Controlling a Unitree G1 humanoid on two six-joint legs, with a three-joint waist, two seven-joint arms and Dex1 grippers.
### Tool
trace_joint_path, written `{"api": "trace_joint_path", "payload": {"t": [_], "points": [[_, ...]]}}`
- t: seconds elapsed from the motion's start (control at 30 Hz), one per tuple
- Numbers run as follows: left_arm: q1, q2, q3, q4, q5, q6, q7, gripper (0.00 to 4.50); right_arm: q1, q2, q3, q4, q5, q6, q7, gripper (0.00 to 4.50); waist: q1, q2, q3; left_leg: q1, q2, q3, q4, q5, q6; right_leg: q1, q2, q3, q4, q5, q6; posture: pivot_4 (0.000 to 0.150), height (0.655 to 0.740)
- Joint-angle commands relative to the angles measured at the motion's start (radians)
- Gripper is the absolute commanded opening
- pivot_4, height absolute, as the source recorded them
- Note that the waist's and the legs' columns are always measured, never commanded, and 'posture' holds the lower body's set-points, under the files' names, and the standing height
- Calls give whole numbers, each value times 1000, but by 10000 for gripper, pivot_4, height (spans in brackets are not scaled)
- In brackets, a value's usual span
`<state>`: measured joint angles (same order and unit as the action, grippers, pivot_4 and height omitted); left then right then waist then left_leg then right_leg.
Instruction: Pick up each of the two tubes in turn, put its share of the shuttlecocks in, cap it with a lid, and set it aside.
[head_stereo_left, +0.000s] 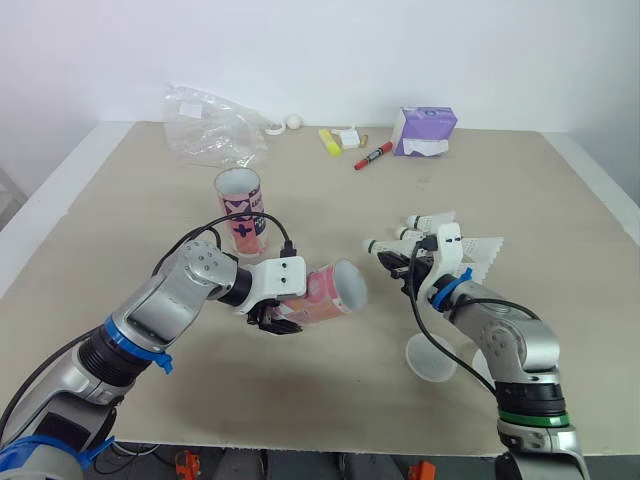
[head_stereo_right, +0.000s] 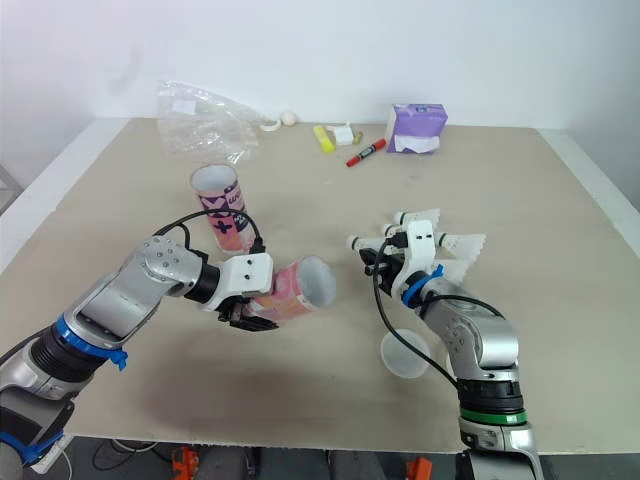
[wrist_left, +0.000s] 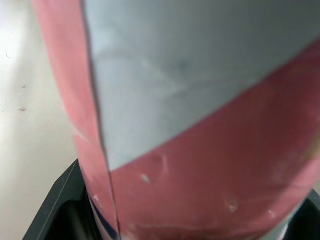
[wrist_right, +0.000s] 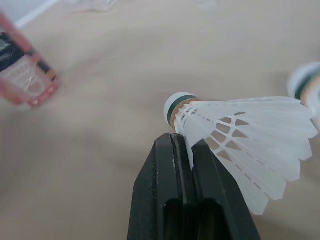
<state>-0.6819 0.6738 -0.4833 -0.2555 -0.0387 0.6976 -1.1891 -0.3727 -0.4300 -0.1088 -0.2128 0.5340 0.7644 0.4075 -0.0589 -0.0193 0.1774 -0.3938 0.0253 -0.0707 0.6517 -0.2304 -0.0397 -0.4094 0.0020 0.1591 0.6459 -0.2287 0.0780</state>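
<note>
A white wall (head_stereo_left: 400, 50) backs a beige table (head_stereo_left: 120, 220). A crumpled clear bag (head_stereo_left: 210, 125) and a purple tissue pack (head_stereo_left: 425, 130) lie at its far edge. 1 pink tube (head_stereo_left: 240, 210) stands upright, its black-band print unreadable. The left gripper (head_stereo_left: 275, 318) clamps the other tube (head_stereo_left: 325, 292) on its side, mouth toward the right gripper (wrist_right: 182, 140), which pinches 1 shuttlecock (wrist_right: 240, 135) by its feathers. A clear lid (head_stereo_left: 430, 358) lies beside that arm.

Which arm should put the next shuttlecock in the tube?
Right. The right tool pinches a shuttlecock near the open mouth of the pink tube, which the left tool holds tilted.
</note>
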Motion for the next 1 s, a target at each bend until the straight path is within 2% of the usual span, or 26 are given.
{"api": "trace_joint_path", "payload": {"t": [0.03,0.2,0.33,0.6,0.9,0.93,1.0], "points": [[3,-3,-17,52,19,-10,18,31369,-55,-177,-45,-214,2,-87,157,97,1,1,0,0,0,0,0,0,0,0,-1,0,0,0,0,1500,7400],[-3,-3,-15,76,17,-28,14,31369,-24,-479,-97,-323,-22,-357,543,97,2,-1,1,1,-1,0,-1,0,0,1,-1,-1,-1,-1,2,1500,7400],[-7,-8,-17,93,20,-40,11,31369,24,-577,-102,-379,-30,-498,717,97,2,-2,1,1,-2,1,0,0,0,1,-3,-1,-1,-1,2,1500,7400],[-12,-18,-18,103,21,-43,9,31369,49,-545,61,-424,-195,-599,677,97,5,-3,1,1,-3,2,1,0,0,1,-6,-1,-1,-1,2,1500,7400],[0,-8,-15,88,20,-36,6,31369,10,-527,122,-392,-261,-654,685,97,8,-3,1,1,-3,2,1,1,0,1,-6,-1,-1,-1,2,1500,7400],[1,-7,-15,86,20,-35,7,31369,4,-524,122,-393,-254,-653,686,6800,8,-3,1,1,-3,2,1,1,0,1,-6,-1,-1,-1,2,1500,7400],[3,-7,-16,81,20,-31,8,31369,2,-524,115,-400,-228,-647,698,15288,8,-4,1,1,-3,2,1,1,0,1,-6,-1,-1,-1,2,1500,7400]]}}
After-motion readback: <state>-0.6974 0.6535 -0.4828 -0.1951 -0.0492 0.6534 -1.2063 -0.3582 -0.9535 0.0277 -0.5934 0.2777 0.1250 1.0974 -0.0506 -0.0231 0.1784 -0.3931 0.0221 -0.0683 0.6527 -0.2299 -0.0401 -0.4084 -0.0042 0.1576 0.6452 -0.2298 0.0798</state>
